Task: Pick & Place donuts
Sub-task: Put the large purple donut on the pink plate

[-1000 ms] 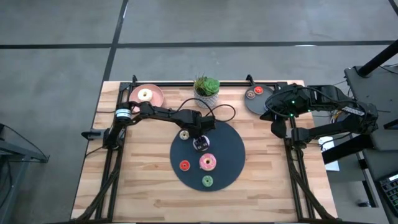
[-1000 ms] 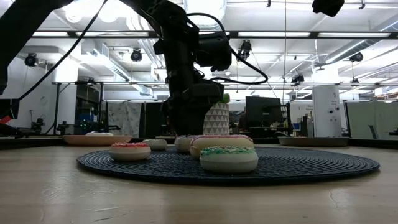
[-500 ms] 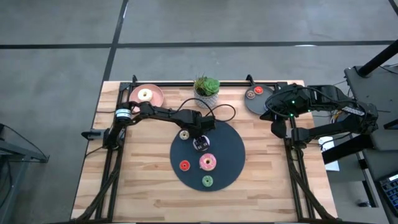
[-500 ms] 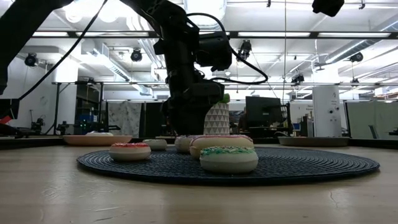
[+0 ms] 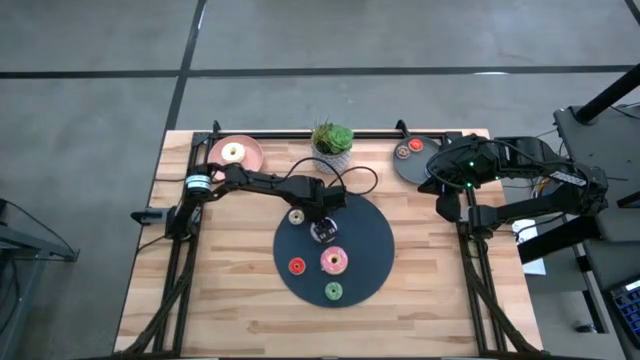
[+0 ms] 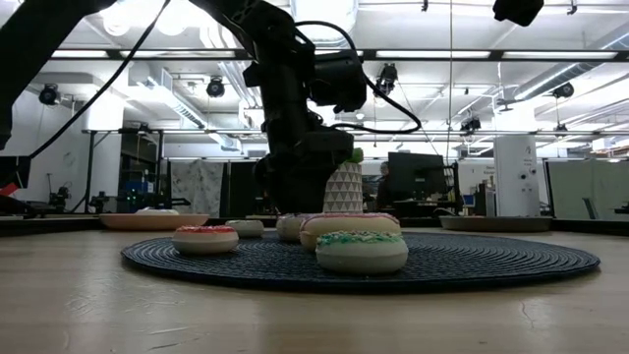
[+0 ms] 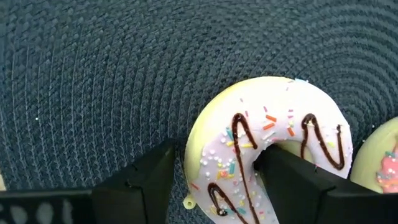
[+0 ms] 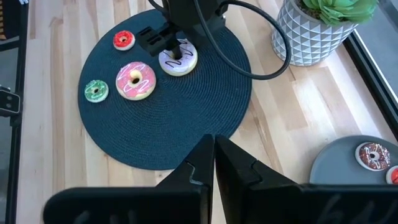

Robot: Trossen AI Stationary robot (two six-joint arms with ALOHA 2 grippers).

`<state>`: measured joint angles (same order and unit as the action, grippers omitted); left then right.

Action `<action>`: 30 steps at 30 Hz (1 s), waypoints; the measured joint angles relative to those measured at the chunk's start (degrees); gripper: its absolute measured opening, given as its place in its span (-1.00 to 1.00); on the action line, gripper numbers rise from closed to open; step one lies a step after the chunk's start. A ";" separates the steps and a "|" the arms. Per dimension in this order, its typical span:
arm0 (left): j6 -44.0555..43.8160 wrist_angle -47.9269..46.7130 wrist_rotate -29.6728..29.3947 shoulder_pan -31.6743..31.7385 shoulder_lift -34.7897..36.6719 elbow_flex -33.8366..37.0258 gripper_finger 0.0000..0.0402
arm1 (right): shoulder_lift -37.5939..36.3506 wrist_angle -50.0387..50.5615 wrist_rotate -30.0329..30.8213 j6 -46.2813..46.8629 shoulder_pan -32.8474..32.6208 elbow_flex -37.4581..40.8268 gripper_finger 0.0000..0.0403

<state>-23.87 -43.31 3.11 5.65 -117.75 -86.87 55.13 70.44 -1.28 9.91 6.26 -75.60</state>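
Observation:
A purple-white frosted donut (image 7: pixel 267 149) with chocolate stripes and sprinkles lies flat on the dark round mat (image 5: pixel 370 235). My left gripper (image 7: pixel 214 171) stands over it, pointing steeply down and part open around its ring. Also on the mat lie a pink donut (image 5: pixel 334 262), a red one (image 5: pixel 297 266), a green one (image 5: pixel 333 291) and a cream one (image 5: pixel 296 217). My right gripper (image 8: pixel 214 162) hangs shut and high above the table's far right, holding nothing. My left gripper has one finger (image 7: pixel 283 177) in the donut's hole and the other (image 7: pixel 146 183) outside the outer rim, with the ring's wall (image 7: pixel 217 155) between them. The fingers come from above, pointing steeply down. The donut lies flat on the mat.
A pink plate (image 5: pixel 250 160) at the far left holds one donut (image 5: pixel 233 152). A grey plate (image 5: pixel 415 168) at the far right holds two small donuts (image 5: pixel 402 152). A potted plant (image 5: pixel 332 142) stands at the far middle edge. Bare wood shows around the mat.

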 joint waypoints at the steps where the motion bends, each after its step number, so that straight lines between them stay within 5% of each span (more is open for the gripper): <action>1: -0.28 0.03 0.00 0.00 0.00 0.00 0.01 | 0.00 0.01 0.00 0.00 0.00 -0.01 -0.96; 23: -1.47 2.86 -1.05 0.00 0.00 0.00 0.00 | 0.04 0.04 -0.11 2.48 0.00 0.01 -0.96; 30: -1.71 2.86 -0.74 0.00 0.00 0.00 -0.20 | 0.04 0.04 -0.20 3.23 0.00 0.01 -0.96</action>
<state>-25.58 -40.45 2.37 5.65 -117.75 -86.87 55.18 70.48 -1.48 13.14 6.26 -75.59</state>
